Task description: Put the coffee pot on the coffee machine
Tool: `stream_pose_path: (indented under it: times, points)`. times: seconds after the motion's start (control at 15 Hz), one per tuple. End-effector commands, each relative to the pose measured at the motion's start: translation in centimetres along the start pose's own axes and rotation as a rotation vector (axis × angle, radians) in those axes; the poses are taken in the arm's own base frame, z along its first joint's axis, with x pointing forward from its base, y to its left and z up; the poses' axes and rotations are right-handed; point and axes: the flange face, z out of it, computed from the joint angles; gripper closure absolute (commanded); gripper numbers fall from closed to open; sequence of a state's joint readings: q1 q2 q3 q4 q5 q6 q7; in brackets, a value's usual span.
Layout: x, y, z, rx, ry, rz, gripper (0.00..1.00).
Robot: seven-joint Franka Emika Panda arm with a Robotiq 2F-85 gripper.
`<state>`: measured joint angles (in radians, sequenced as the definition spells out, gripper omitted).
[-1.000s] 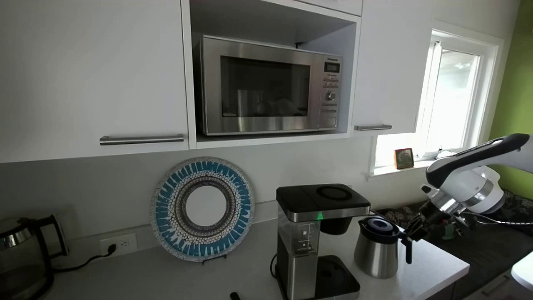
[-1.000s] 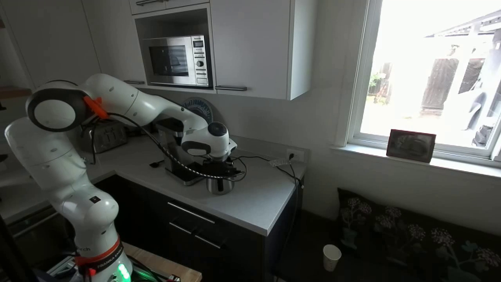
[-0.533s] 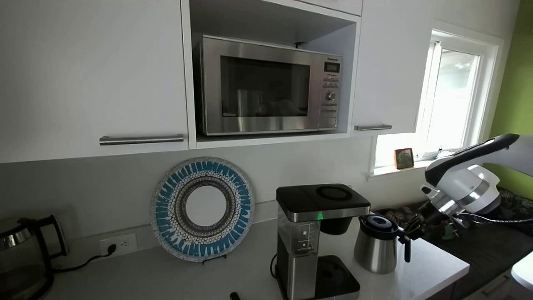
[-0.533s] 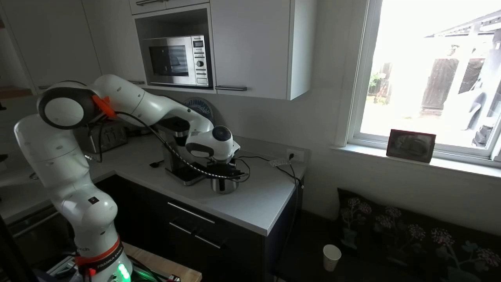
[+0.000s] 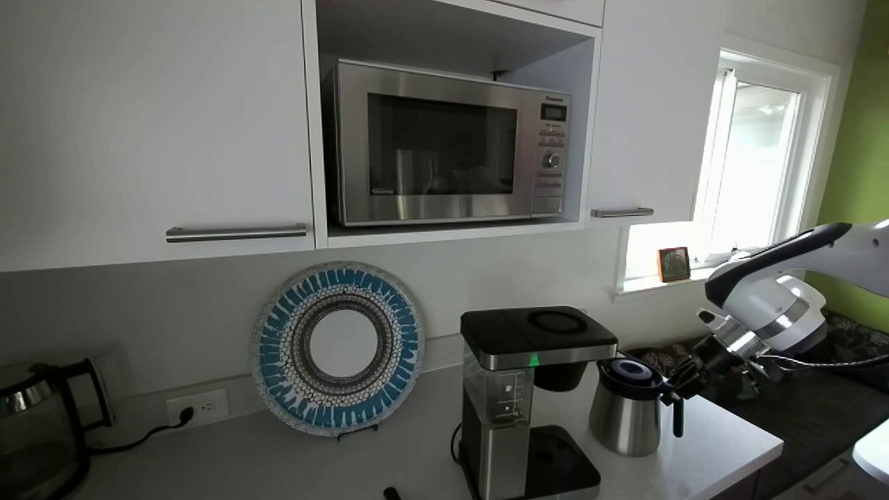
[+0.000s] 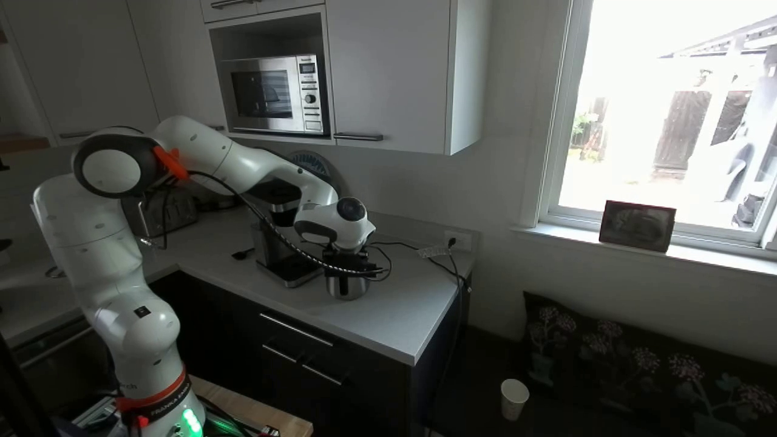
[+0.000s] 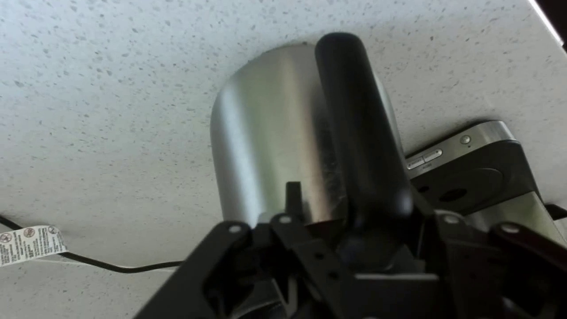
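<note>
The coffee pot (image 5: 625, 423), steel with a black lid, stands upright on the counter right beside the coffee machine (image 5: 505, 455). Its black handle (image 7: 354, 110) faces my arm and runs between the fingers of my gripper (image 7: 356, 192). A gap shows between the left finger (image 7: 293, 197) and the handle; the right finger is close to the handle, touching or not I cannot tell. In the wrist view the machine's dark base plate (image 7: 469, 181) lies to the right of the pot. From an exterior view, my arm hides the upper part of the pot (image 6: 347, 289).
A power cord (image 7: 115, 267) with a white tag lies on the counter near the pot. The counter's front corner (image 6: 414, 358) is not far off. A round patterned plate (image 5: 399, 347) leans on the wall left of the machine. The microwave (image 5: 444, 146) sits above.
The pot has shifted slightly toward the back wall together with my gripper, mostly in the earlier half second. The arm has leaned a little farther over the counter. The machine has not moved.
</note>
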<state>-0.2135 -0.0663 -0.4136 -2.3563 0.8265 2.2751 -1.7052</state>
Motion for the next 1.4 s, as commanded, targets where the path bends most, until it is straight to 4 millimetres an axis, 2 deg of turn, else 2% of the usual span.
stream_pose_path:
  times: [0.0, 0.13, 0.2, 0.27, 0.47, 1.33]
  points:
    - [0.0, 0.7, 0.1, 0.024, 0.015, -0.024, 0.73]
    - [0.0, 0.9, 0.0, 0.028, 0.01, -0.031, 0.89]
    - [-0.1, 0.9, 0.1, 0.031, 0.006, -0.035, 0.93]
    - [0.0, 1.0, 0.1, 0.035, 0.004, -0.041, 0.93]
    - [-0.3, 0.9, 0.7, 0.058, -0.002, -0.056, 1.0]
    - [1.2, 0.1, 1.0, 0.152, 0.045, -0.222, 1.0]
